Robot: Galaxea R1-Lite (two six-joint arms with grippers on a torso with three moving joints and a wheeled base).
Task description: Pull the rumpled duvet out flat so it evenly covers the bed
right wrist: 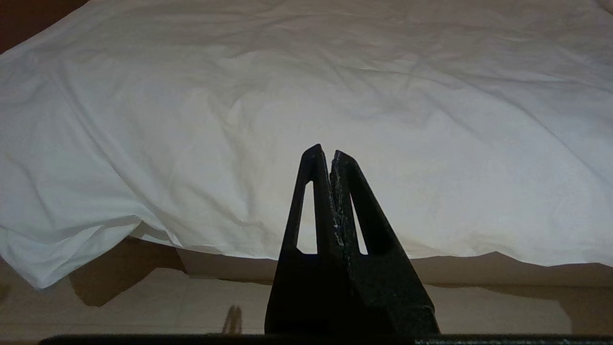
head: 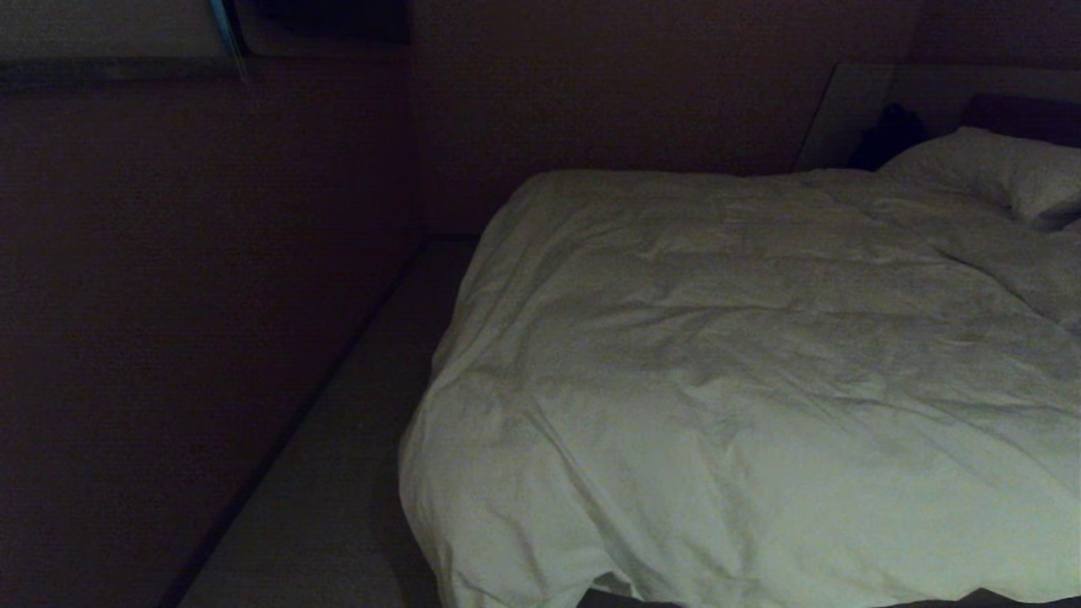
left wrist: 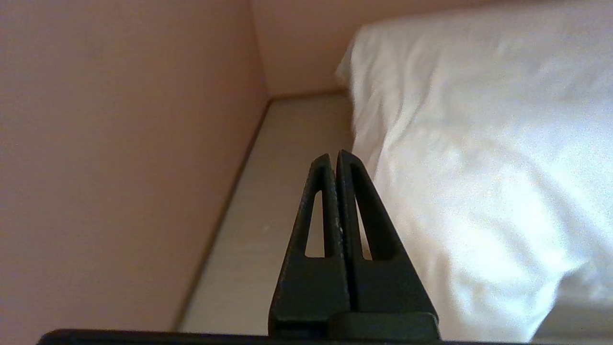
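White, puffy cloth fills most of what my head camera sees: the duvet [head: 760,380] lies spread over the bed [head: 853,105], running from about five o'clock up toward one o'clock, where a plump pillow [head: 996,169] sits against the dark headboard [head: 1026,114]. Its surface is soft and creased, with shallow ridges crossing the middle and a bunched corner drooping over the near edge at about six o'clock. In my right wrist view the hem hangs unevenly, one corner sagging lower than the rest above the pale floor [head: 338,473].

My left gripper [left wrist: 334,158] has its fingers pressed together on nothing, pointing along the strip of floor between the wall [head: 169,295] and the duvet's hanging side. My right gripper [right wrist: 324,153] is likewise closed and empty, aimed at the hem.

What could go wrong, as I judge it: if I reach with the fingers together, they would only push the cloth and add wrinkles. Pinching only the thin cover, not the filling, could let the slick fabric slip free. Pulling one corner alone may drag the whole quilt askew and bare the far side. The wall stands close on my left, so a wide swing risks a knock.
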